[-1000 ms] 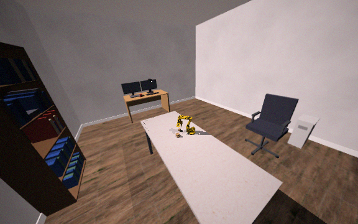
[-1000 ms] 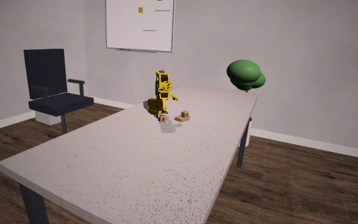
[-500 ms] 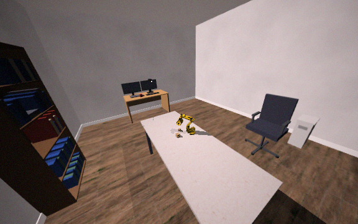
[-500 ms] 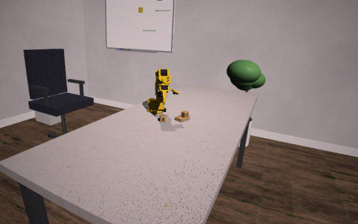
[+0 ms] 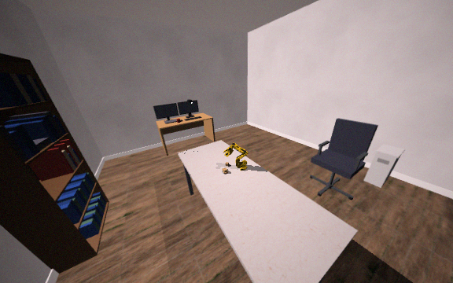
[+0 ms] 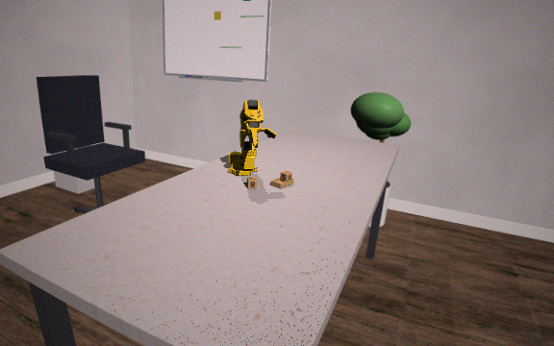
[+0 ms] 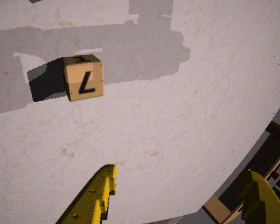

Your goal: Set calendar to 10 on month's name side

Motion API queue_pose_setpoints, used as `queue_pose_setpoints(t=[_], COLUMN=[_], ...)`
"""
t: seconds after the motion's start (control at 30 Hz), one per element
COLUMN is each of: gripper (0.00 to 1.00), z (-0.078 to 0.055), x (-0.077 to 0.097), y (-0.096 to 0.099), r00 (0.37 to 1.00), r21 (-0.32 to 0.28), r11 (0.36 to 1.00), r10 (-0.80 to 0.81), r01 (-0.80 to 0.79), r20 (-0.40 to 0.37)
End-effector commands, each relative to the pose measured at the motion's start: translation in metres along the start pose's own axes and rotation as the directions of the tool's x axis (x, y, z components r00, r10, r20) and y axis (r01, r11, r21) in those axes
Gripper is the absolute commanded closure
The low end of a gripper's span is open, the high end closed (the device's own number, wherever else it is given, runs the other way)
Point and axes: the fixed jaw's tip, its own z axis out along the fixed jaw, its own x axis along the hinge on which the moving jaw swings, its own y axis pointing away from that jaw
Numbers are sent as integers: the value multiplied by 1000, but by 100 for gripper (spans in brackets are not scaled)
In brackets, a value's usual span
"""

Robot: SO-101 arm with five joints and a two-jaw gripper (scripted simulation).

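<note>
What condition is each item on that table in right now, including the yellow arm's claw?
Gripper: partly open, empty, raised above the table.
Loose cube: standing on the table, outside the tray.
Second cube: sitting in the tray.
Tray: flat on the table, one place unfilled.
Arm: upright, touching neither cube.
</note>
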Motion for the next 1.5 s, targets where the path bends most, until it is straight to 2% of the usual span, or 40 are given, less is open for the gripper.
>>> queue_pose_setpoints(t=[0.0,0.53,0.83,1.03,1.13,1.3,1.47], gripper=[65,65,65,65,65,65,65], z=[-7,-6,-4,-2,-1,1,5], x=[1,-1,-5,-9,-9,-13,-17], y=[-6,-7,-10,-12,-13,-15,-18], r00=[1000,996,956,879,861,748,605], r21=[52,36,-4,-40,-46,-72,-87], r11=[999,996,956,878,860,745,599], r10=[-5,87,292,477,509,662,792], r01=[5,-87,-292,-477,-508,-663,-796], r20=[-2,4,7,-6,-10,-38,-77])
